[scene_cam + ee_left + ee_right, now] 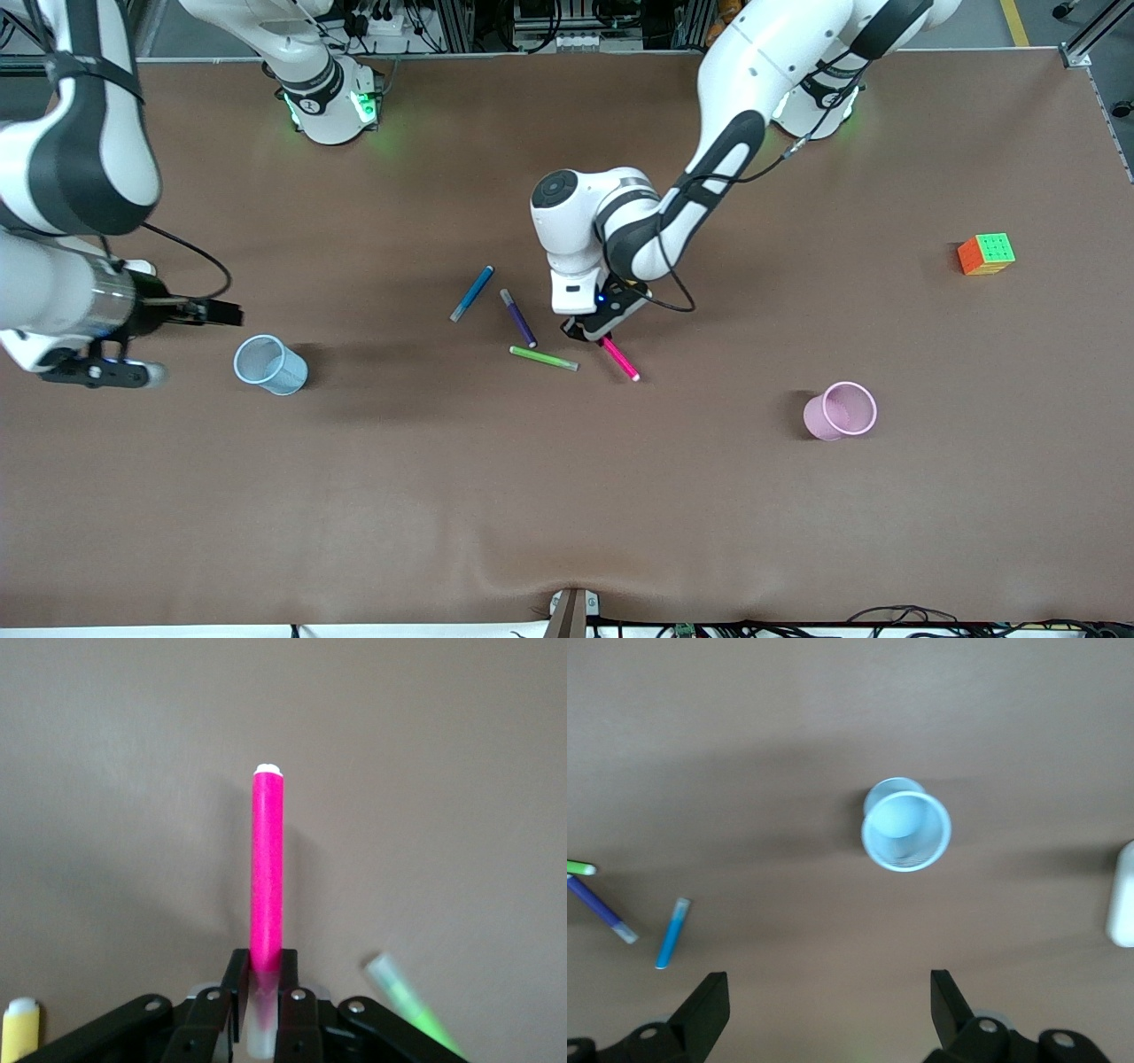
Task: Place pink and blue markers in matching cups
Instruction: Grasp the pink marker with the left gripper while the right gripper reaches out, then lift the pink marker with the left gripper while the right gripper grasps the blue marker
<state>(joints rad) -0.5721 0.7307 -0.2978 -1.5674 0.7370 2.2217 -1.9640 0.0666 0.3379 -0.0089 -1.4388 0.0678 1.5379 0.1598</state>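
My left gripper (592, 330) (266, 979) is shut on the pale end of the pink marker (622, 361) (267, 868), whose barrel points out level just over the brown table. The blue marker (471, 293) (671, 935) lies on the table beside the purple pen, toward the right arm's end. The pale blue cup (270, 364) (906, 826) stands upright toward the right arm's end. The pink cup (842, 410) stands toward the left arm's end. My right gripper (97, 374) (830, 992) hangs open and empty in the air near the blue cup.
A dark purple pen (518, 317) (601, 911) and a lime-green pen (543, 358) (412, 1001) lie close to the pink marker. A yellow pen (19, 1032) shows beside my left gripper. A colour cube (986, 253) sits toward the left arm's end.
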